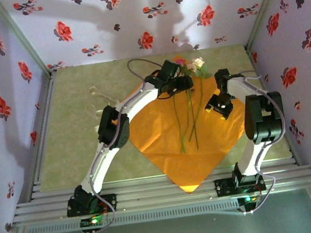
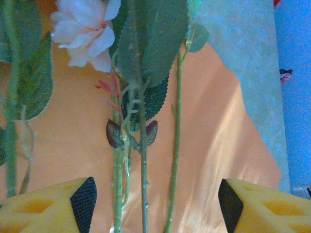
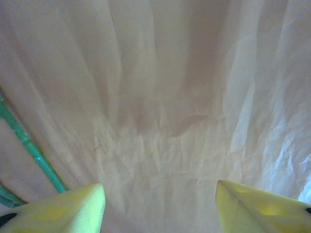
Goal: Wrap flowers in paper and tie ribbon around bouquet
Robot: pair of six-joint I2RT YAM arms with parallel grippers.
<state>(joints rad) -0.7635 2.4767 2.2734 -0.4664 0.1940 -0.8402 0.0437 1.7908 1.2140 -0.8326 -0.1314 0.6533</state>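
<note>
Here the flowers (image 1: pixel 197 63) lie on the paper (image 1: pixel 204 144), a bright orange sheet spread flat like a diamond on the green table (image 1: pixel 92 152), one corner pointing toward the near edge. The blooms sit at the far corner and the long thin stems run back toward the near side. The sheet is not yet folded, so the wrapping looks to be the step in hand. The left gripper (image 2: pixel 155 194) hangs low over the upper stems with its yellow fingers spread wide; three stems pass between them, touched by neither. The right gripper (image 3: pixel 160 204) hovers just right of the stems, over bare crinkled paper, its fingers also apart and holding nothing. The ribbon (image 1: pixel 94 104) lies in pale loops on the table, left of the sheet and well apart from both grippers. The next move probably calls for pinching a side corner of the thin sheet and drawing it across the stems without dragging them out of line.
</note>
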